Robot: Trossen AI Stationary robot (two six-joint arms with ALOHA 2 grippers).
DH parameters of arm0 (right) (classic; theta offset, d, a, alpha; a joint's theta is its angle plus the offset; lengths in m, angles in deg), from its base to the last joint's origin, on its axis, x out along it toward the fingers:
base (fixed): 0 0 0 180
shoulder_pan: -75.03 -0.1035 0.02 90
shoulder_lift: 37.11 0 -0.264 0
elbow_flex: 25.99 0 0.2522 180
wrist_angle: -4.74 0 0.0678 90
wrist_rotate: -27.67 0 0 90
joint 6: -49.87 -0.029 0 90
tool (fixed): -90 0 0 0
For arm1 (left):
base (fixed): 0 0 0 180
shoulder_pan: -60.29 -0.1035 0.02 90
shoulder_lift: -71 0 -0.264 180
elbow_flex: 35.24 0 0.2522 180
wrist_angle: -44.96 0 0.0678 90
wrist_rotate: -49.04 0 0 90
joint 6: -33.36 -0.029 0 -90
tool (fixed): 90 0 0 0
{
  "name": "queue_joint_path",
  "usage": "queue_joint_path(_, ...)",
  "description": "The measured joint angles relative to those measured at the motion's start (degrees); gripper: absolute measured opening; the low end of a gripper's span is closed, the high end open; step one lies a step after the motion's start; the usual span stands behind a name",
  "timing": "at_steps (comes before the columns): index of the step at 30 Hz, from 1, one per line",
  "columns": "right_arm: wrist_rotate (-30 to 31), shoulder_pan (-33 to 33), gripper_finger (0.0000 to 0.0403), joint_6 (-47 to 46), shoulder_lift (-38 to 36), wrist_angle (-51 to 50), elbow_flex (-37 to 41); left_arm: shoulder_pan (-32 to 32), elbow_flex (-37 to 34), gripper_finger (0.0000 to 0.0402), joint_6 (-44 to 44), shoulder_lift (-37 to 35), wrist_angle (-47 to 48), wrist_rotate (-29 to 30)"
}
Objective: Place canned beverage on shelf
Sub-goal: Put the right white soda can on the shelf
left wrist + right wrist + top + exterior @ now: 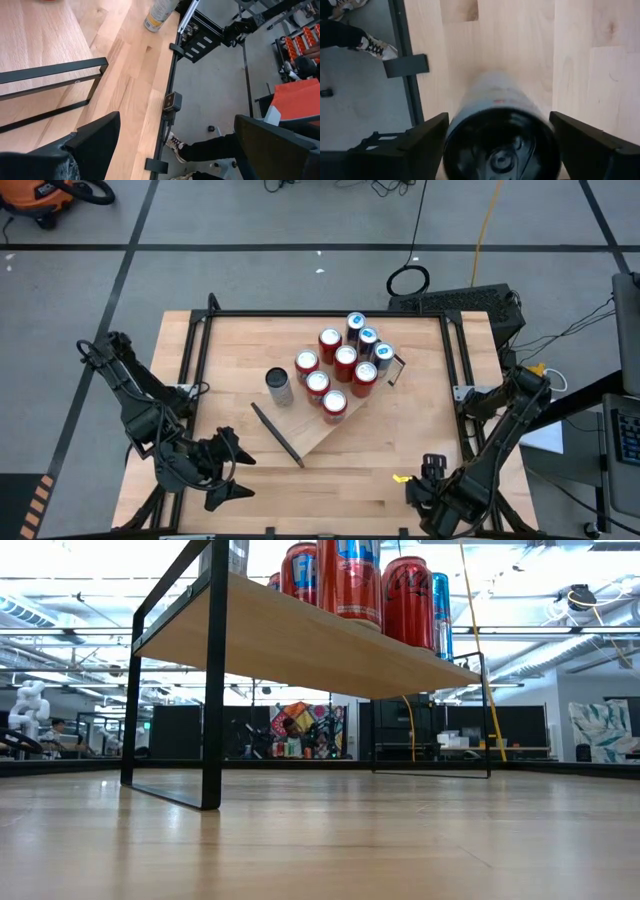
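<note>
At the worktop's (400,450) near right corner, the right gripper (497,150) has its fingers spread around a can (500,125), not visibly clamping it. Near left, the left gripper (232,470) waits, fingers spread, empty. Farther back, mid-worktop, the shelf (345,415) carries ten upright cans (345,363).

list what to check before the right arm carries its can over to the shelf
1. Can at the right gripper: ok, it lies right in front of the wrist camera.
2. Grip firm on that can: cannot tell.
3. Free room on the shelf: ok, the near end is bare.
4. Red cans on the shelf upright: ok.
5. Left gripper open, empty, away from the shelf: ok.
</note>
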Motion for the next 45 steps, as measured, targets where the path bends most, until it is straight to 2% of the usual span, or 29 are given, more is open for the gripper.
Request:
queue_joint_path(14, 0.32, -1.10, 0.0308, -1.63, 0.02, 0.44, 0.00, 0.00, 0.00, 0.0392, -0.03, 0.00, -0.02, 0.21)
queue_joint_path(24, 0.35, -1.10, 0.0224, -2.00, 0.02, 0.53, -0.09, 0.00, 0.00, 0.0392, -0.05, 0.00, -0.02, 0.28)
queue_joint_path(34, -0.14, 0.01, 0.0233, -8.60, 0.15, 2.12, -1.12, -0.17, 0.00, 0.0392, -0.37, 0.00, -3.80, 1.59)
queue_joint_path(45, 0.00, 3.38, 0.0228, -9.66, 0.13, 4.27, -8.36, -0.17, 0.00, 0.0392, -6.49, 0.00, -9.75, 5.92)
